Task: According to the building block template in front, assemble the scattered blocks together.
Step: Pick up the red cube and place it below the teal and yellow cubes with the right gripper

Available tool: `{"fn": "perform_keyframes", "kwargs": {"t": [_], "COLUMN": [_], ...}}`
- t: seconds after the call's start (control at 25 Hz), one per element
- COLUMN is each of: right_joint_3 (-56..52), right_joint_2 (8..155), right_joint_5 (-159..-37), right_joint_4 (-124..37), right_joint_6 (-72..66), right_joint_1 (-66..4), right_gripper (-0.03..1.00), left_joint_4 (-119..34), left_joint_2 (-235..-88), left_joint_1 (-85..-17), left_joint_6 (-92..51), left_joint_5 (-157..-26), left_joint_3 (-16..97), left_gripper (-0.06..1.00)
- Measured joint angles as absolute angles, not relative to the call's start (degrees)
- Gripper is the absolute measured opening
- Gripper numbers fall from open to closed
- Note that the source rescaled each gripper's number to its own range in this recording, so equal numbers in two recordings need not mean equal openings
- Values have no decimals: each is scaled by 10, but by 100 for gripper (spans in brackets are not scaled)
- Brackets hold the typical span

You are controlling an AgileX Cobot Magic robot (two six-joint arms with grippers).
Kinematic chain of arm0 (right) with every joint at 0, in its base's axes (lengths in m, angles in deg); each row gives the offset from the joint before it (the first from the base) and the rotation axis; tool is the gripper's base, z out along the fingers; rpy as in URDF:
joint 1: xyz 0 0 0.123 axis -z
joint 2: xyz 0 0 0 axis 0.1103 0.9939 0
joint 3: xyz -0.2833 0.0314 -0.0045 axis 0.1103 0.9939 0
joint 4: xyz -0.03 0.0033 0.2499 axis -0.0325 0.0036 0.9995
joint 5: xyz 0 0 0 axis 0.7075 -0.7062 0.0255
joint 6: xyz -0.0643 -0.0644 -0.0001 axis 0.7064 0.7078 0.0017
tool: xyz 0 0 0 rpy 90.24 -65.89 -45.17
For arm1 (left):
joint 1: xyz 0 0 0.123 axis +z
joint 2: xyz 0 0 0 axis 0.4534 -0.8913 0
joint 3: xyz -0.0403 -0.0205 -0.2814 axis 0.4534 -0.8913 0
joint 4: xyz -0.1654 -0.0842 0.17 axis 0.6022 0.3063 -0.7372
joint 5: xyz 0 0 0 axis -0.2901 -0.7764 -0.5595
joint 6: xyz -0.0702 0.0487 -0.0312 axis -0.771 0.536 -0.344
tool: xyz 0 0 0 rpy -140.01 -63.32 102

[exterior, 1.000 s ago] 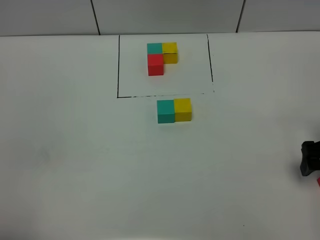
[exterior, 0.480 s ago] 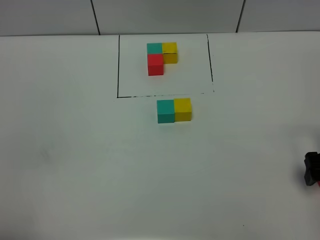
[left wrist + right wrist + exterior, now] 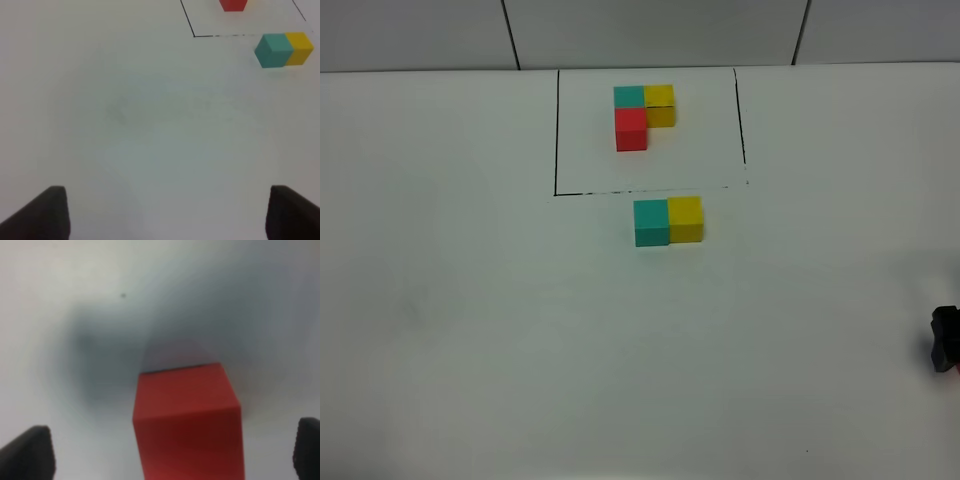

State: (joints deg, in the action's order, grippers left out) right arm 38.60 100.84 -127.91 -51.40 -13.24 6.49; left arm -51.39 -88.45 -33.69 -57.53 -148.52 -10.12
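- The template [image 3: 632,120] sits at the middle of the table's [image 3: 470,320] far edge, inside a thin black frame [image 3: 556,130]. It is an L of three cubes: teal and yellow side by side, with red on the near side of the teal one.
- The teal block [image 3: 651,222] and yellow block [image 3: 686,219] lie just outside the frame's near line. They touch side to side, teal on the left and yellow on the right, matching the template's far row.
- The red block [image 3: 187,415] rests flat on the table, well apart from the other two. It shows clearly only in the right wrist view.
- The right gripper [image 3: 945,340] is at the table's right edge, towards the near corner. Its fingers [image 3: 27,452] are spread wide, one on each side of the red block. Bare table shows between the block and each finger, so it has hold of nothing.
- The left gripper [image 3: 165,215] hangs over bare table on the left side, with the teal and yellow blocks far ahead of it. Its fingers [image 3: 40,212] stand wide apart with nothing between them.
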Motion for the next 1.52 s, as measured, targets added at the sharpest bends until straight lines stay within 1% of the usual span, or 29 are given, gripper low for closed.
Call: {"fn": "perform_keyframes", "kwargs": {"t": [0.2,0.44,0.68,0.8,0.92,0.96,1.08,1.2,1.24,1.52], "right_joint_3": [386,386,386,386,386,386,386,386,386,386], "right_joint_2": [1021,1021,1021,1021,1021,1021,1021,1021,1021,1021], "right_joint_5": [-1291,-1292,-1301,-1301,-1302,-1302,-1302,-1303,-1303,-1304], "right_joint_4": [-514,-514,-514,-514,-514,-514,-514,-514,-514,-518], "right_joint_6": [-121,-117,-116,-116,-119,-120,-121,-121,-121,-121], "right_joint_1": [65,65,65,65,65,65,65,65,65,65], "right_gripper": [90,80,76,71,60,54,32,4,2,2], "left_joint_4": [-514,-514,-514,-514,-514,-514,-514,-514,-514,-514], "left_joint_2": [-885,-885,-885,-885,-885,-885,-885,-885,-885,-885], "left_joint_1": [-337,-337,-337,-337,-337,-337,-337,-337,-337,-337], "left_joint_6": [-575,-576,-576,-576,-576,-576,-576,-576,-576,-576], "left_joint_5": [-1485,-1485,-1485,-1485,-1485,-1485,-1485,-1485,-1485,-1485], "left_joint_3": [-101,-101,-101,-101,-101,-101,-101,-101,-101,-101], "left_gripper": [74,74,74,74,74,74,74,74,74,74]}}
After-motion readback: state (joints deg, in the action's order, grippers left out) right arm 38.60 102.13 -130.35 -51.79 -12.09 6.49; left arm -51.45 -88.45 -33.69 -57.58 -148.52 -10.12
